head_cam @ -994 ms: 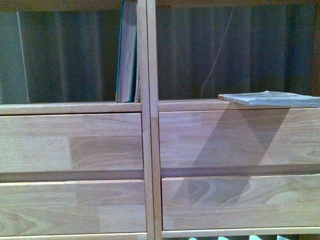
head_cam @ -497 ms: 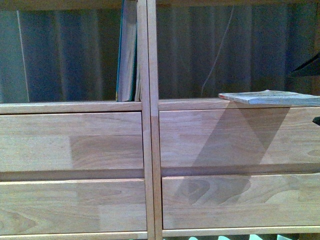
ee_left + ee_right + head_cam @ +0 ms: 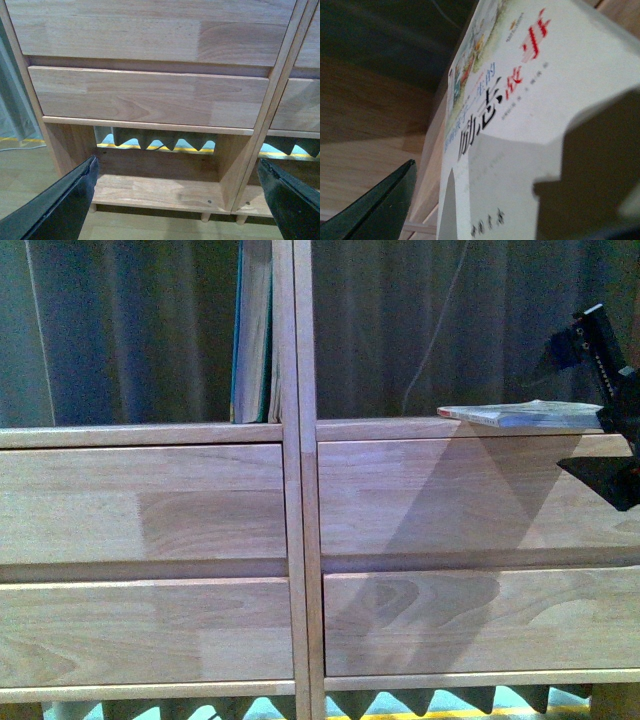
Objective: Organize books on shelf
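In the front view the light-wood shelf [image 3: 300, 490] fills the picture. Teal-green books [image 3: 252, 335] stand upright in its left compartment, against the central divider. A pale book [image 3: 515, 415] lies flat in the right compartment, jutting over the ledge above a drawer front. My right gripper [image 3: 600, 410] is open at that book's right end, one finger above it and one below. In the right wrist view the pale book's [image 3: 520, 75] white cover with red and black characters sits between the fingers [image 3: 380, 205]. My left gripper [image 3: 177, 200] is open and empty, facing the shelf's [image 3: 150, 95] lower drawers.
A dark curtain [image 3: 130, 330] and a thin white cable [image 3: 432, 340] hang behind the open compartments. Grey foam wedges [image 3: 400, 702] and a yellow strip show under the shelf. Wooden floor [image 3: 30, 175] lies before the shelf's peg legs.
The shelf now sits higher in the front view, so its bottom edge shows. My right gripper has come in from the right and now straddles the flat pale book's end.
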Motion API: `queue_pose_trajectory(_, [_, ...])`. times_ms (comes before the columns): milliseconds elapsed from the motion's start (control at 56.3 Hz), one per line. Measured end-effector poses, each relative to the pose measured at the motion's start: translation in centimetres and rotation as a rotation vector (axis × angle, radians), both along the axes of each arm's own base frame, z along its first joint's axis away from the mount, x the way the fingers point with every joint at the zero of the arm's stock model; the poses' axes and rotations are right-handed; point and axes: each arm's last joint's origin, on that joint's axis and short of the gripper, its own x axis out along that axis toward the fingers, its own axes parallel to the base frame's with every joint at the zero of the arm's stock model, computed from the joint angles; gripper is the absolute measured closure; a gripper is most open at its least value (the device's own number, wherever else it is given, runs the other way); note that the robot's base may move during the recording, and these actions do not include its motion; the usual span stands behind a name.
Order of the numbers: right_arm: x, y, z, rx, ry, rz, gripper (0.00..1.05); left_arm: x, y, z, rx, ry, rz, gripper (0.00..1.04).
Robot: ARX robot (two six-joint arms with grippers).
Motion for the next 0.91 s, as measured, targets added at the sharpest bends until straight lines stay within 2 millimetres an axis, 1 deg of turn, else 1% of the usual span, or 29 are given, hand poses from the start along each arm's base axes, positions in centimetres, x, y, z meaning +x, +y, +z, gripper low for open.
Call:
queue_pose_trajectory(53, [0.3, 0.3, 0.3, 0.006, 0.004, -0.003, 0.07, 0.0, 0.0, 0.0, 0.000, 0.000, 0.000, 0.07])
queue_pose_trajectory(107, [0.6, 0.7, 0.6, 0.012, 0.002, -0.005, 0.14, 0.0, 0.0, 0.0, 0.000, 0.000, 0.000, 0.07])
queue_pose_trajectory(160, [0.8, 1.1, 0.9, 0.013, 0.003, -0.005, 0.24, 0.0, 0.0, 0.0, 0.000, 0.000, 0.000, 0.07])
queue_pose_trajectory(249, [0.8, 1.8, 1.0, 0.020, 0.002, 0.008, 0.44, 0.0, 0.0, 0.0, 0.000, 0.000, 0.000, 0.07])
queue_pose_trajectory(302, [0.8, 1.9, 1.0, 0.021, 0.002, 0.009, 0.51, 0.0, 0.0, 0.0, 0.000, 0.000, 0.000, 0.07])
queue_pose_trajectory(337, [0.8, 1.9, 0.9, 0.024, 0.002, 0.009, 0.58, 0.0, 0.0, 0.0, 0.000, 0.000, 0.000, 0.07])
queue_pose_trajectory(408, [0.8, 1.9, 0.6, 0.027, 0.005, 0.009, 0.68, 0.0, 0.0, 0.0, 0.000, 0.000, 0.000, 0.07])
queue_pose_trajectory(479, [0.7, 1.7, 0.0, 0.029, 0.006, 0.013, 0.82, 0.0, 0.0, 0.0, 0.000, 0.000, 0.000, 0.07])
queue_pose_trajectory(568, [0.2, 1.3, -0.1, 0.030, -0.020, 0.019, 0.94, 0.0, 0.0, 0.0, 0.000, 0.000, 0.000, 0.07])
queue_pose_trajectory(622, [-0.3, 1.1, 0.2, 0.026, -0.037, 0.026, 0.97, 0.0, 0.0, 0.0, 0.000, 0.000, 0.000, 0.07])
queue_pose_trajectory(728, [-1.4, 0.8, 0.6, 0.016, -0.064, 0.046, 0.97, 0.0, 0.0, 0.0, 0.000, 0.000, 0.000, 0.07])
queue_pose_trajectory(817, [-2.4, 0.6, 1.4, 0.003, -0.096, 0.075, 0.97, 0.0, 0.0, 0.0, -0.003, -0.003, -0.007, 0.07])
queue_pose_trajectory(852, [-2.9, 0.7, 1.9, -0.003, -0.112, 0.090, 0.97, 0.1, 0.0, 0.3, -0.040, -0.032, -0.054, 0.07])
queue_pose_trajectory(906, [-3.7, 0.8, 3.0, -0.015, -0.147, 0.116, 0.97, 0.5, 0.4, 1.3, -0.085, -0.113, -0.127, 0.07])
